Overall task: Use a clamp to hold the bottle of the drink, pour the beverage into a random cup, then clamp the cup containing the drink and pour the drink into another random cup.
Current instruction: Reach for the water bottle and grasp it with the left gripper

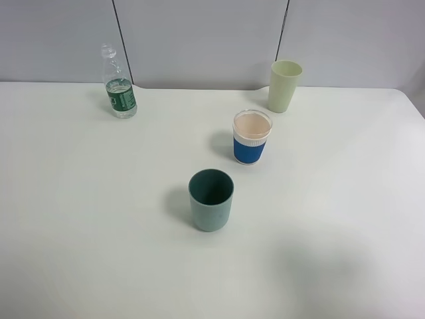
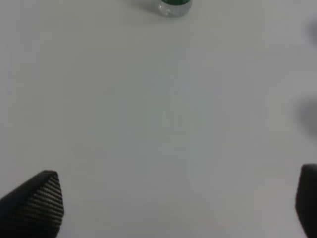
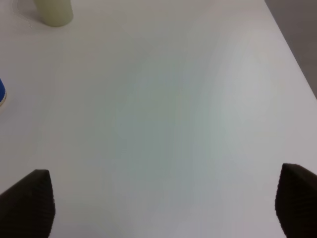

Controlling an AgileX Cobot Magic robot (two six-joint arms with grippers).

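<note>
Nothing grasped yet. Left gripper [image 2: 171,203] and right gripper [image 3: 162,201] hang over the table [image 1: 80,219], both spread wide and empty. Bottle [image 1: 119,90] stands upright far left, likely for the left arm. Blue-sleeved cup [image 1: 252,137] and teal cup [image 1: 211,199] stand mid-table, apart, probably for pouring room.

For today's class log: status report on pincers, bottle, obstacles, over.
Left pincer open, empty. Right pincer open, empty. Bottle upright, far left, untouched. Nothing in the way.
</note>
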